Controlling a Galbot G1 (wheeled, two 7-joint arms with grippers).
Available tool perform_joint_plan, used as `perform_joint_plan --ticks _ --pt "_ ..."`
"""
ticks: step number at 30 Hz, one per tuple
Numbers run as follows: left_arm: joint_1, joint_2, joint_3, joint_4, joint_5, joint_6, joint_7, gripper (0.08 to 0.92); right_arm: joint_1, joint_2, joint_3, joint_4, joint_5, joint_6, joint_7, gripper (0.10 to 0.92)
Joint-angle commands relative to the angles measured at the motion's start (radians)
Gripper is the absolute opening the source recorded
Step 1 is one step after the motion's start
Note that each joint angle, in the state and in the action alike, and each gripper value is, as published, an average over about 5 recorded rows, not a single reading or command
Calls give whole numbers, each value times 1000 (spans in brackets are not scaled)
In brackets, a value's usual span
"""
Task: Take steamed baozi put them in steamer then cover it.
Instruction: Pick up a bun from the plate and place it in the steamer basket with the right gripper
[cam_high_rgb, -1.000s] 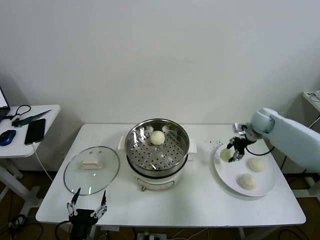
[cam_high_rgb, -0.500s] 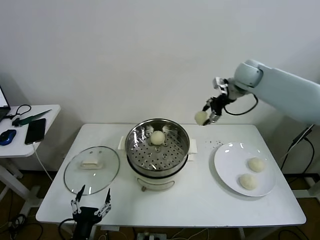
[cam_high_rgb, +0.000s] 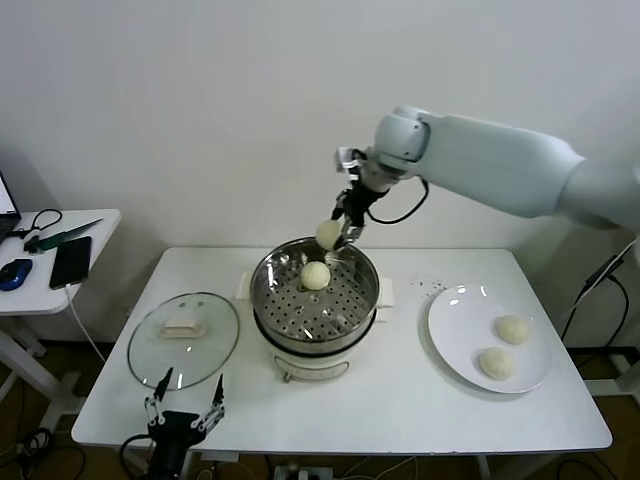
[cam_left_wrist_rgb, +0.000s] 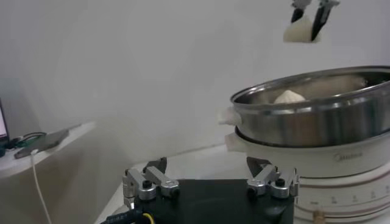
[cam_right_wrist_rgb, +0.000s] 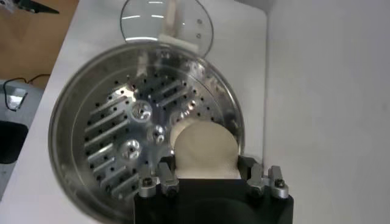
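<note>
One baozi (cam_high_rgb: 327, 234) clamped between right fingers (cam_high_rgb: 349, 226), above steamer (cam_high_rgb: 314, 290)

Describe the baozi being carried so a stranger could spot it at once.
Find the shiny steamer mid-table. Above its far rim hangs the right gripper, jaws shut on the carried baozi. It is the only bun in the air; one lies in the basket, two on the white plate.

Round shiny perforated steel steamer basket (cam_high_rgb: 315, 300) open at top, reachable from above. One cream-white domed bun (cam_high_rgb: 316, 275) sits near far wall; front and sides of floor bare. Right pincer (cam_high_rgb: 343, 228), shut on second bun (cam_high_rgb: 327, 234), hangs above far rim.
</note>
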Motion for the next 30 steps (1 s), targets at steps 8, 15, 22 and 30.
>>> perform_joint_plan --ticks 8,15,22,30 --pt "-17 2 -22 17 -3 1 -1 823 -142 187 -30 -43 -18 -43 59 662" --pt "-30 1 -23 28 -3 2 -1 823 -179 220 -33 -73 -31 -44 65 670" --pt "-37 2 -25 36 -4 2 -1 823 -197 228 -33 -86 -42 -44 66 674" --pt "-42 1 -23 43 -3 3 -2 823 -186 212 -27 -82 -48 -53 59 802"
